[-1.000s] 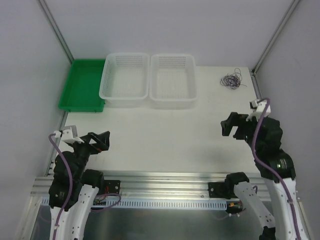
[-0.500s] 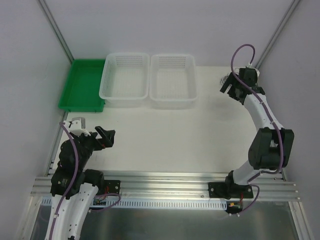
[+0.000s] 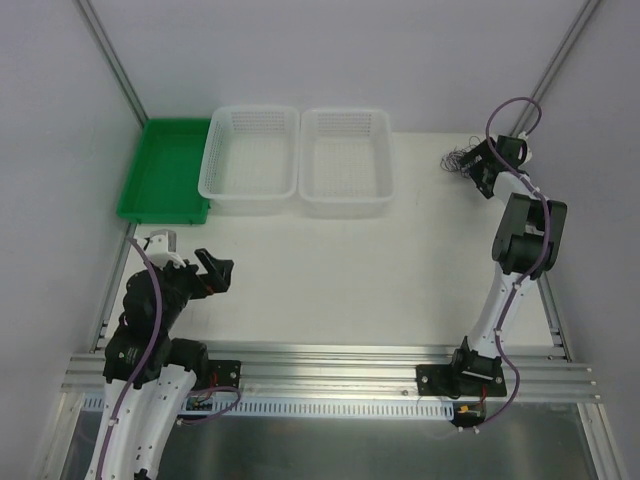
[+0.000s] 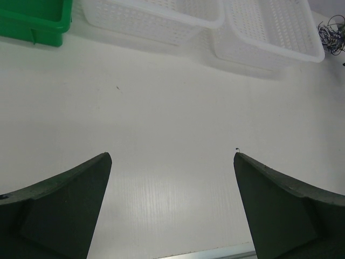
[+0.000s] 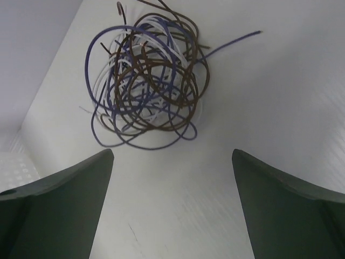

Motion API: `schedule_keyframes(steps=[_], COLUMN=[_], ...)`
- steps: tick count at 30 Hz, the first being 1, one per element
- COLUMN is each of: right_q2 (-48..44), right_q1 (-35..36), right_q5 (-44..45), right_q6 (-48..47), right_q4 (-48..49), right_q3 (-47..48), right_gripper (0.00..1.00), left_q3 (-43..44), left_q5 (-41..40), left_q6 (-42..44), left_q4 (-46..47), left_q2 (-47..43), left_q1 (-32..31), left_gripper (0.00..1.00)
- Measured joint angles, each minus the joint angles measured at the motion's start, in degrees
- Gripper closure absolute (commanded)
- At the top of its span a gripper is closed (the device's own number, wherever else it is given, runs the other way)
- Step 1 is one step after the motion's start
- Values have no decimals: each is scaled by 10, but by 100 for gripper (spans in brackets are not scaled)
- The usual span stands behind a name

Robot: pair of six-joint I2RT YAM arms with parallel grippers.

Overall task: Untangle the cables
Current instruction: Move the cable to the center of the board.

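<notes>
Right gripper (image 5: 172, 155), jaws wide and empty: purple, brown and white cables (image 5: 144, 75) tangled just ahead; advisable to pinch one outer loop, not the whole knot.

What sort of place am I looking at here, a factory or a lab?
Probably a robotics lab test cell: left arm and right arm bolted to a metal rail, and a staged tangle of cables near empty baskets.

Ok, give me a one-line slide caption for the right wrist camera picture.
Open right hand pointed at a loose tangle of purple, brown and white cables on the white table.
</notes>
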Motion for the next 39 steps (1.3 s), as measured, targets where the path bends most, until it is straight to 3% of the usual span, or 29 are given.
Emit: schedule_keyframes(steps=[6,8,11,12,14,15,17,20,25,30,39], right_q2=[93,121,146,151,158,159,159,136,23,-181,-552], right_q1=[-5,-6,-7,-7,-8,-9,-10,-11,-11,3,87], right_q5=[-37,-48,-56,-59,-65,-66,-68,-72,-92,-99,-116], right_q6=[32,43,55,60,68,73,75,80,91,81,12], right_q4=[53,63,76,80,87,87,92,115,155,135,3], right_q3=[72,104,134,140,143,142,138,83,-110,-310,-505], right_gripper=[1,8,38,54,70,86,99,99,99,99,99], left_q3=[0,0,0,0,0,0,0,0,-2,-6,-12], left_q5=[7,7,7,7,7,7,7,7,12,28,81], left_q6=[0,0,0,0,0,0,0,0,0,0,0], left_q4=[0,0,0,0,0,0,0,0,5,13,17], left_q2=[19,23,29,30,33,33,34,32,15,3,7], left_q1=[1,4,8,8,8,8,8,8,8,8,8], left_gripper=[1,1,1,1,1,1,1,1,1,1,1])
